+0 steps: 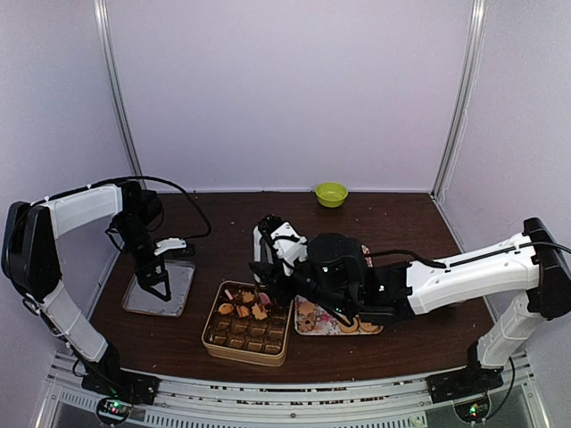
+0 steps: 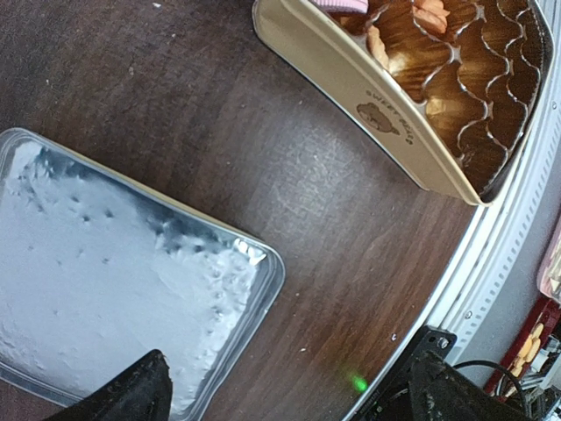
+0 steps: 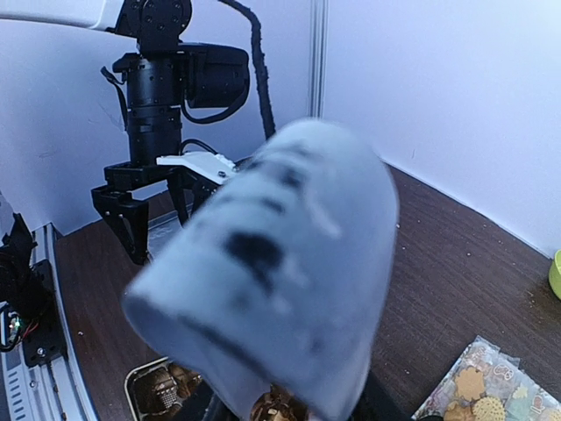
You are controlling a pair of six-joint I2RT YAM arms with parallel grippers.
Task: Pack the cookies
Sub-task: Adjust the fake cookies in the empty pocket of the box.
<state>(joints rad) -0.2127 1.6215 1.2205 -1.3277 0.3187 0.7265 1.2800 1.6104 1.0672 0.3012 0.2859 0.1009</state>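
Inside the tin (image 1: 246, 356), several cookies (image 1: 243, 306)

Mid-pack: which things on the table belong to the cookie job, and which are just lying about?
Job: cookies, tin, patterned tray holding more cookies.
Lying about: green bowl, silver tray (possibly the tin's lid).

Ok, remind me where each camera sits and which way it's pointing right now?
Top external: above and behind the bases, looking down on the table; left arm and right arm whole, cookie tin between them.
Left wrist: on the left arm, facing down at the silver tray and the tin's corner; its own fingers, spread, at the bottom edge.
Right wrist: low by the tin, facing across at the left gripper; a blurred white object between its fingers blocks the middle.
Shared: the tin shows in all three.
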